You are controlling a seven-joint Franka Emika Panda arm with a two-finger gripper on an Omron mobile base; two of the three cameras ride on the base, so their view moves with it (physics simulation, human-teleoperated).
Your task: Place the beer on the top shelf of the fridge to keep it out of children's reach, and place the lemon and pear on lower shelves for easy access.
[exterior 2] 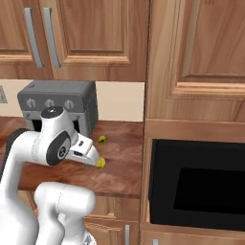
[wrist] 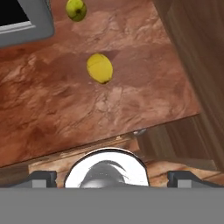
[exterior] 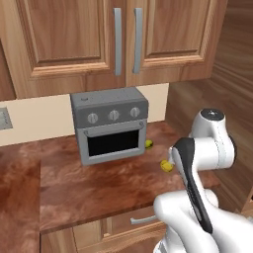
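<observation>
On the reddish-brown marble tabletop (wrist: 65, 109), beside the grey toaster oven (exterior: 109, 124), lies the small bright yellow oval lemon (wrist: 99, 68), light, firm and apt to roll, so close your hand (wrist: 112, 177), now spread wide, across its narrow middle.

No readable text anywhere. Toaster oven (exterior: 109, 125) has three plain knobs, no markings or dial numbers legible. Cabinet doors (exterior: 64, 34) are bare wood, no labels. Built-in black oven panel (exterior 2: 196, 184) is blank. Lemon (wrist: 99, 68) and pear (wrist: 76, 9) on the bench (wrist: 65, 109) carry no stickers. No brand marks legible on the arm.
</observation>
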